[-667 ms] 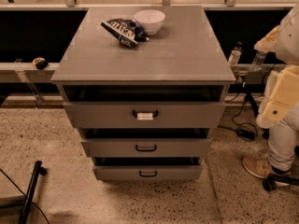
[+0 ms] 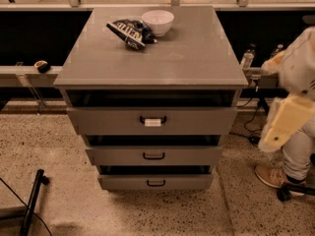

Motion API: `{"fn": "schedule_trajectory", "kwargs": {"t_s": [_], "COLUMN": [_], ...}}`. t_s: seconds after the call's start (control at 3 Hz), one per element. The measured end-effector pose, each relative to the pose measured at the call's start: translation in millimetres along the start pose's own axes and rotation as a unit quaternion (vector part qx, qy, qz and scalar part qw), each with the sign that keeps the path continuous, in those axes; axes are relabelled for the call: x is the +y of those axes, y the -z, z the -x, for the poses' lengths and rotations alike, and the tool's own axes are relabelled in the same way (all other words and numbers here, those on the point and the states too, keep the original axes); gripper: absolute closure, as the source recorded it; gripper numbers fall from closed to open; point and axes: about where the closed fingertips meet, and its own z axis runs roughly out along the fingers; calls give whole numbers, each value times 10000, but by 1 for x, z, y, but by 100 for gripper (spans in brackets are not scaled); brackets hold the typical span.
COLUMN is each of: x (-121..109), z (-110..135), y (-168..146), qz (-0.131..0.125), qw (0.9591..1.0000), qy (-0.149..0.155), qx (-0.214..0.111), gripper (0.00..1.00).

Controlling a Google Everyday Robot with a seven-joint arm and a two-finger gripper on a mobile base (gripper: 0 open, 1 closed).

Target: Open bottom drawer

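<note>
The grey cabinet has three drawers stacked at its front. The bottom drawer (image 2: 155, 182) is the narrowest, with a small plain black loop handle (image 2: 156, 183), and its front sits a little forward of the dark gap above it. The middle drawer (image 2: 154, 156) has a similar black handle. The top drawer (image 2: 152, 121) is the widest and has a white tag on its handle. My white and cream arm is at the right edge, and its gripper (image 2: 269, 140) hangs to the right of the cabinet well above middle-drawer height, well apart from the drawers.
On the cabinet top (image 2: 197, 58) stand a white bowl (image 2: 158, 21) and a dark snack bag (image 2: 130, 32). A brown shoe (image 2: 271, 176) and cables lie on the speckled floor at right. A black pole (image 2: 32, 200) lies at lower left. A dark shelf runs behind.
My arm at the right has shifted a little down and to the left. The three drawers look the same as before.
</note>
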Motion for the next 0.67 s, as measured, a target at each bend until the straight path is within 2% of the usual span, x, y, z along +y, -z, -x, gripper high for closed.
{"fn": "schedule_trajectory", "kwargs": {"t_s": [0.33, 0.67], "x": [28, 43], "z": [-7, -15], "y": [-60, -96], "qz": [93, 91], "qw": [9997, 9996], "qy": [89, 112], "qx": [-199, -223], "gripper": [0, 0]}}
